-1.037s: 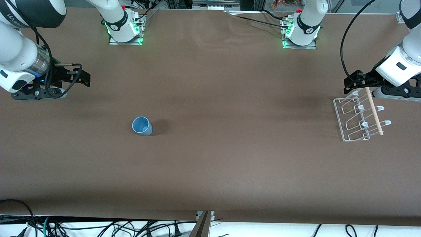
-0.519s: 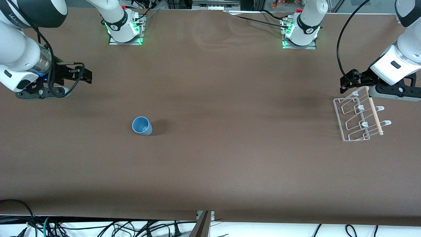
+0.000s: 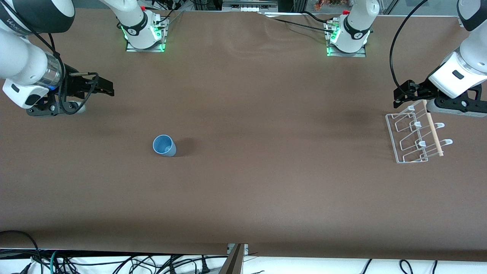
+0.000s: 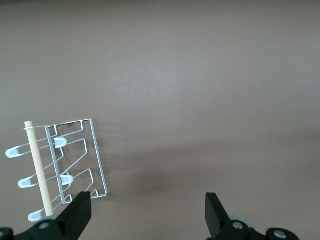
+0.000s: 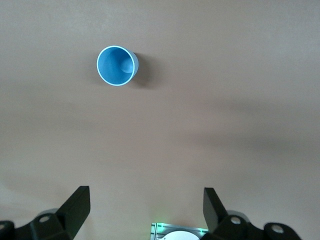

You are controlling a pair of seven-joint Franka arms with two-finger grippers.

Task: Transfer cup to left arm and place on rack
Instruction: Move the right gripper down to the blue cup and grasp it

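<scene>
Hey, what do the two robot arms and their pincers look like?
Both arms are glossy white with dark grey joint caps and a silver wrist ring. Each ends in a black two-finger pincer, the left pincer and the right pincer, with black cables looping at the wrists. Their bases glow green.

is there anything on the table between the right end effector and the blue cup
Nothing visible. The right end effector hangs open over bare table toward the right arm's end, and only bare brown table lies between it and the upright cup.
</scene>
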